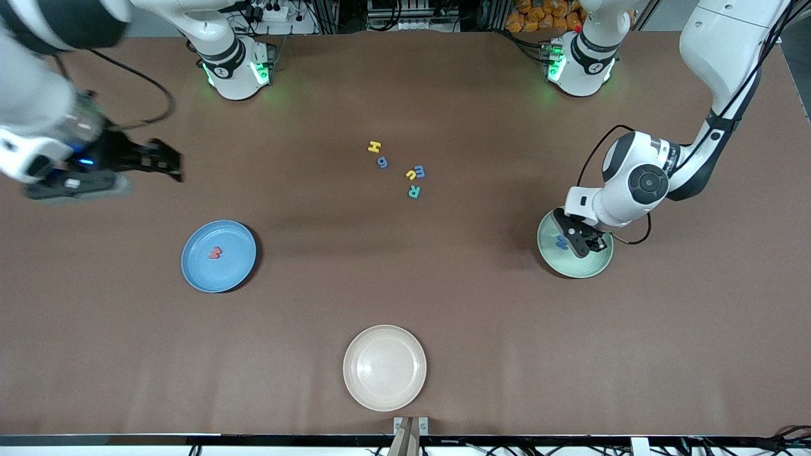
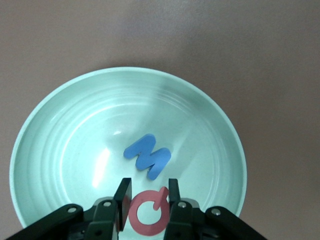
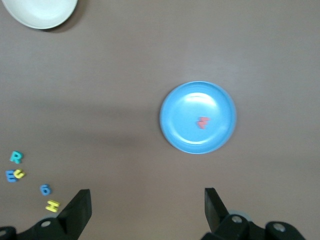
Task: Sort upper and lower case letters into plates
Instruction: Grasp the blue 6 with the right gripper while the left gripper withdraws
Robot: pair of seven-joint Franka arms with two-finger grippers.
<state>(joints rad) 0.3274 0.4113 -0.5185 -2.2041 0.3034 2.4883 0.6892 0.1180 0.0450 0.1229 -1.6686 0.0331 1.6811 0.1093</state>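
In the front view, the left gripper [image 1: 578, 239] hangs over the mint green plate [image 1: 599, 266] at the right of the frame, a little below mid-height. The left wrist view shows its fingers [image 2: 123, 196] pinched narrow on a red-pink letter [image 2: 146, 215], a ring-shaped piece with a short tail, held just above the plate's [image 2: 55, 135] inner surface. A blue letter [image 2: 148, 156], shaped like an M or W, lies flat in the middle of that plate, just beside the held one but not touching it. The right gripper [image 1: 166, 161] hovers over bare table at the upper left of the front view, its jaws spread wide with nothing between them; the right wrist view shows its two fingers [image 3: 79, 211] well apart at the bottom of the frame. The blue plate [image 1: 196, 269] sits at the lower left of centre in the front view, with one red-pink letter [image 1: 215, 253] lying in it. Five more letters lie loose near the upper centre of the front view: a yellow H [image 1: 374, 147], a blue 6-shaped letter [image 1: 382, 162] just below it, a yellow letter [image 1: 410, 173] touching a blue E [image 1: 419, 171], and a teal R [image 1: 414, 191] lowest of the group. A cream-beige plate [image 1: 361, 386] rests at the bottom centre of the frame, nearest the front camera.
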